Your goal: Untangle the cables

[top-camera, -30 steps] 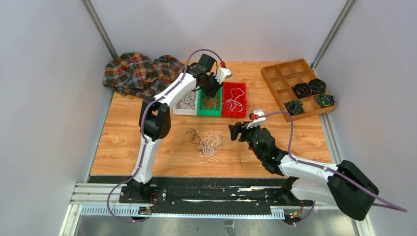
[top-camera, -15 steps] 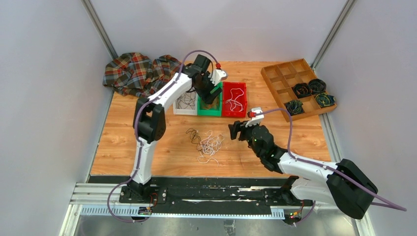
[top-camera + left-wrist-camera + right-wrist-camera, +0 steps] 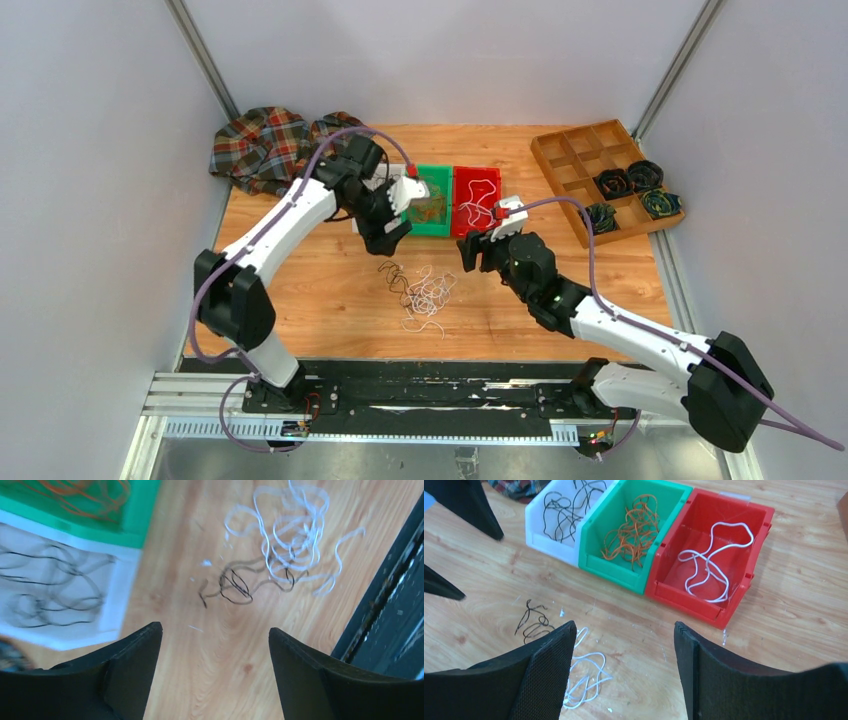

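Observation:
The cables (image 3: 422, 291) lie as a loose tangle on the wooden table, black strands (image 3: 235, 582) on one side and white strands (image 3: 290, 535) on the other. My left gripper (image 3: 388, 238) hangs open just behind the tangle, in front of the bins. In the left wrist view its jaws (image 3: 215, 628) hold nothing and bare wood shows between them. My right gripper (image 3: 470, 252) is open to the right of the tangle. In the right wrist view the white strands (image 3: 584, 675) lie by its left finger, and nothing sits between its fingertips (image 3: 625, 625).
Three bins stand behind the tangle: a white bin (image 3: 549, 542) with black wires, a green bin (image 3: 609, 570) with orange wires, a red bin (image 3: 684, 597) with a white wire. A wooden compartment tray (image 3: 575, 150) holding dark coils sits back right. Plaid cloth (image 3: 265, 145) lies back left.
My left arm has swung from above the green bin up and left to above the table in front of the bins, and its jaws have opened. The right gripper has moved slightly toward the bins.

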Controlling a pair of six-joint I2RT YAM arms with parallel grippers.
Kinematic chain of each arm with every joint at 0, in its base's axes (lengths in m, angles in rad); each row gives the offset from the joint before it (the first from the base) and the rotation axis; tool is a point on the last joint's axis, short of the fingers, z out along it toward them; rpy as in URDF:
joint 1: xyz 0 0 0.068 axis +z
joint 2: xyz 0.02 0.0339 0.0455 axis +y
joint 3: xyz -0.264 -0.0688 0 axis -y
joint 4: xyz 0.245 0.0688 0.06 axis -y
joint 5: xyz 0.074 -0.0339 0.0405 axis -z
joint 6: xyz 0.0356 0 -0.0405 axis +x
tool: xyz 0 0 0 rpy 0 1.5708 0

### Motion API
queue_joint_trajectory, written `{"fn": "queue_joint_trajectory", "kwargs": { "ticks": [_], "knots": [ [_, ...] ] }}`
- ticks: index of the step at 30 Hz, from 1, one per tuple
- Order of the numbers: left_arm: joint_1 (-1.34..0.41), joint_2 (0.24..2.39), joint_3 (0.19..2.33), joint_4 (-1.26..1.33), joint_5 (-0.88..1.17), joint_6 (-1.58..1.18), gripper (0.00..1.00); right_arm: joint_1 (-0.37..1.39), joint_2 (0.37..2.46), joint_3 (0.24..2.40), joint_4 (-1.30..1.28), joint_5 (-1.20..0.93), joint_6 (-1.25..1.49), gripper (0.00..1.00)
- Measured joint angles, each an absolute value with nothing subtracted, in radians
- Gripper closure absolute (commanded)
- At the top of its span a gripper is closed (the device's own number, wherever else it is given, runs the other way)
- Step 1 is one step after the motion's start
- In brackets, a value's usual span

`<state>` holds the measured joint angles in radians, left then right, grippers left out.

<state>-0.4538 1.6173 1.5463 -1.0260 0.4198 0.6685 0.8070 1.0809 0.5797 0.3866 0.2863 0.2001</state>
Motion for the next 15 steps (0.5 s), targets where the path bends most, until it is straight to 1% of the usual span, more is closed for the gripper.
{"fn": "queue_joint_trajectory", "kwargs": {
  "ticks": [2, 4, 6, 12, 15],
  "knots": [
    [-0.445, 1.655, 1.478, -1.03, 0.422, 0.675, 0.32, 0.809, 1.077, 0.58, 0.363, 0.28, 0.2, 0.3],
    [-0.427, 1.702, 1.425, -1.026, 0.427, 0.677, 0.36, 0.81, 1.071, 0.579, 0.348, 0.277, 0.201, 0.31],
    [-0.403, 1.742, 1.396, -1.015, 0.43, 0.681, 0.36, 0.811, 1.064, 0.579, 0.339, 0.276, 0.203, 0.31],
    [-0.355, 1.804, 1.389, -0.96, 0.473, 0.712, 0.32, 0.815, 1.06, 0.579, 0.332, 0.273, 0.218, 0.32],
    [-0.356, 1.822, 1.389, -0.944, 0.511, 0.728, 0.33, 0.818, 1.068, 0.579, 0.332, 0.273, 0.223, 0.34]
  ]
}}
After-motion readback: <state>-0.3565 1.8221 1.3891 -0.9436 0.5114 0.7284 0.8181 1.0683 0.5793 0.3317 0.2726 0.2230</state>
